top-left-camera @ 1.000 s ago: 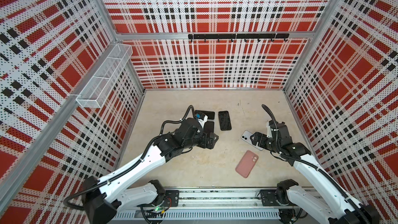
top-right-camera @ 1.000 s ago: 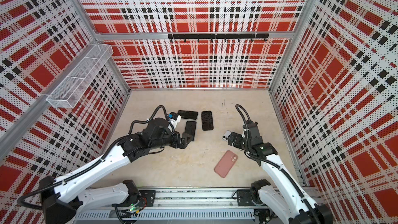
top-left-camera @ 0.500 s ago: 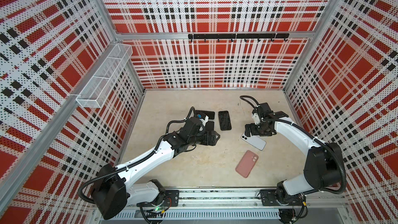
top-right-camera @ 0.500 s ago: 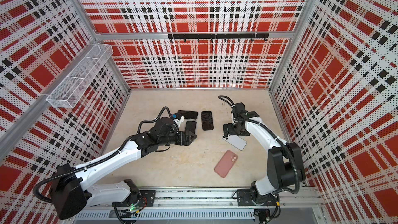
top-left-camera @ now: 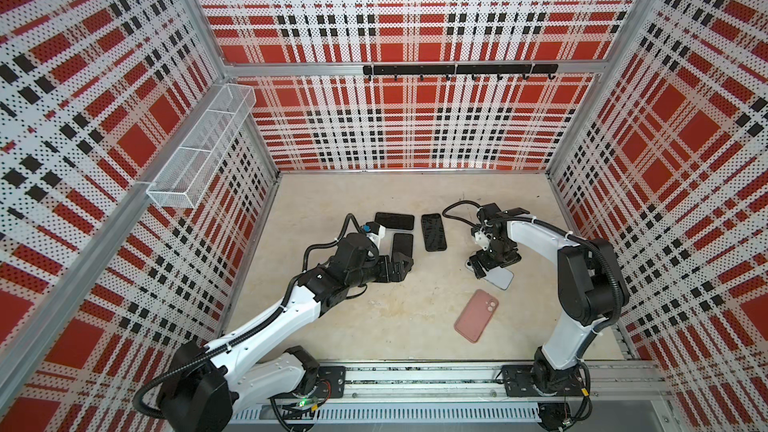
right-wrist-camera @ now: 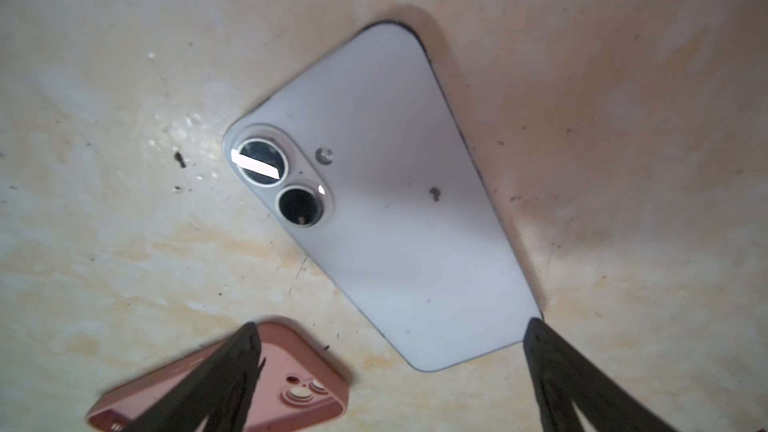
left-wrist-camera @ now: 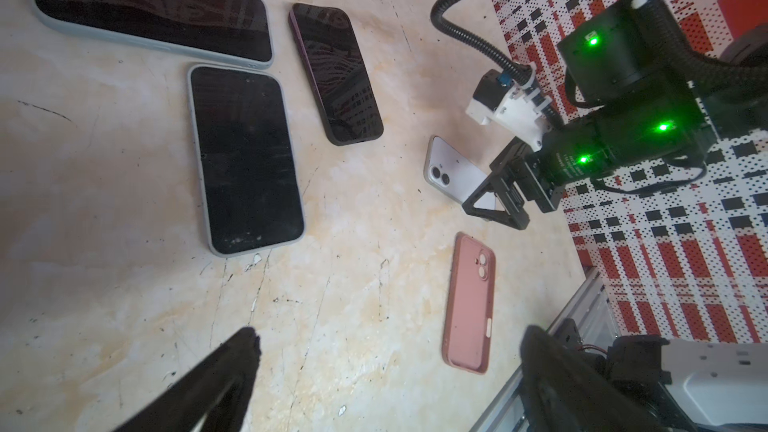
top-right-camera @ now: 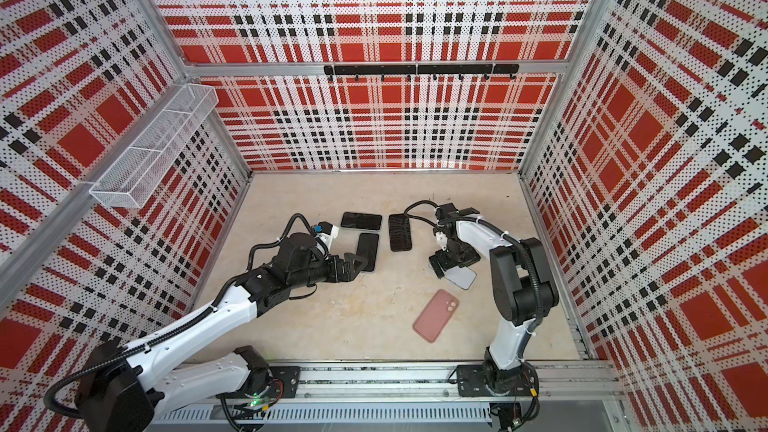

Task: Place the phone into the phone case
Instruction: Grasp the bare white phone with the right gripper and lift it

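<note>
Phone case [top-left-camera: 476, 316]: pink, lying flat, open side up
Phone [right-wrist-camera: 395, 209]: white, back up, flat, near the phone case, outside it
Right gripper [right-wrist-camera: 392, 331]: jaws spread wide, over the phone's end opposite its lenses
Left gripper [top-left-camera: 402, 263]: jaws spread wide, gripping nothing, well apart from the phone case

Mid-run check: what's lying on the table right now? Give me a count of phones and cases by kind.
Dark screen-up phones: 3
White phone, back up: 1
Pink phone case, empty: 1
Total: 5
</note>
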Motion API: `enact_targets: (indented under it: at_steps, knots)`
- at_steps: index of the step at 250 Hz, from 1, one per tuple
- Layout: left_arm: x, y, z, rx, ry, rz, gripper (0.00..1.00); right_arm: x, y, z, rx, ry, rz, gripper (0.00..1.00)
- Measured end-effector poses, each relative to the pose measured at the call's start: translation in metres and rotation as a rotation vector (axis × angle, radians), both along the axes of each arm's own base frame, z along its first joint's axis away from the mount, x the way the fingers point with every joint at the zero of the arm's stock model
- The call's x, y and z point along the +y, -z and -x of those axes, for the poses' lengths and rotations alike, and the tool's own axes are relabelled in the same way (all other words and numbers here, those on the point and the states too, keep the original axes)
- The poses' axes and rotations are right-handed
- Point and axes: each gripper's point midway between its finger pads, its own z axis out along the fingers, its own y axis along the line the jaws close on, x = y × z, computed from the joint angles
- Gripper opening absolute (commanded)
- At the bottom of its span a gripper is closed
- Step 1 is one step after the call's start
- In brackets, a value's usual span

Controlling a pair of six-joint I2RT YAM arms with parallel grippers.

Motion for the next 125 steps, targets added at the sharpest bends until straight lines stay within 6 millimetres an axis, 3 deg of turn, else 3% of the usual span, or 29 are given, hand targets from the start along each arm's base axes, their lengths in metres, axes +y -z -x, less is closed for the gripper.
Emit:
enact_targets:
  at_steps: [61, 125]
  knots:
    - [0.006, 0.000, -0.005, -0.004, -0.022, 0.002, 1.00, -0.001, 0.021, -0.012, 0.050, -0.047, 0.039, 1.00]
    - [0.007, 0.002, -0.007, 0.007, -0.028, -0.002, 1.00, 0.002, 0.022, -0.025, 0.044, -0.051, 0.018, 0.94]
